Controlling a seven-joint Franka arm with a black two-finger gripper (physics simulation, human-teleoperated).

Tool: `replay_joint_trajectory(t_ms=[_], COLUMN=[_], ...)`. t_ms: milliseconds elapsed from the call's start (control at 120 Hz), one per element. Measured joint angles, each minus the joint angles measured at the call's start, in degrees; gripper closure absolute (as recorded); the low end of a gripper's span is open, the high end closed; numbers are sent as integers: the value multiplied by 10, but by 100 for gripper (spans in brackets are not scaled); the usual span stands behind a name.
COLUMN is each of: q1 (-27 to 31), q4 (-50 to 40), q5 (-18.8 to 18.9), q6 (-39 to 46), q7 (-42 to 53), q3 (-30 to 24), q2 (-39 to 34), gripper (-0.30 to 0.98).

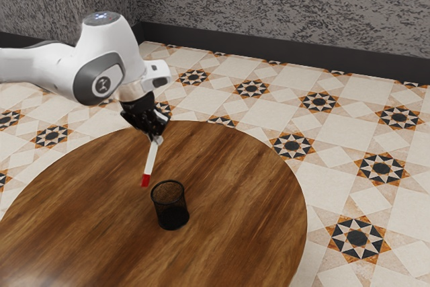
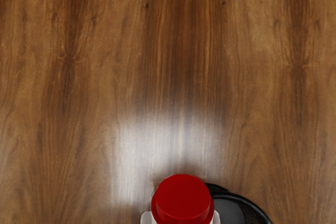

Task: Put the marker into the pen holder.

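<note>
Nearest is the round brown wooden counter [image 1: 101, 213], its grain running in dark and light streaks, with a pale sheen at the front edge in the exterior view and a bright patch of glare in the wrist view. On it stands the black wire-mesh cylindrical pen holder [image 1: 170, 205], upright, open at the top, its lower part darker than the see-through upper wall.

The slim white marker with a red end [image 1: 151, 158] is in the air above the counter, outside the pen holder. It tilts a little, red end down, and that end shows just beside the rim, on the exterior view's left. In the wrist view the red end overlaps part of the black rim, the rest of the rim curving out beside it.

The black two-finger pincer [image 1: 157, 137] is clamped on the marker near its upper end, pointing downward at a slant. Above it is the white and grey robot arm [image 1: 101, 52], coming in from the exterior view's left.

Beyond the counter spreads the cream tiled floor with black and orange star patterns [image 1: 396, 210]. Farthest off, a dark skirting board [image 1: 269, 52] runs under the mottled grey wall [image 1: 269, 1].
</note>
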Motion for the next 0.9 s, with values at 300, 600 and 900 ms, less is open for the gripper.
replay_joint_trajectory(t_ms=[300, 600, 900], q1=[-30, -18, -30], q4=[50, 35, 35], q5=[-11, -16, -33], q6=[-6, -13, -84], q7=[-10, -20, -4], q3=[1, -6, -19], q2=[75, 91, 54], gripper=[79, 77, 25])
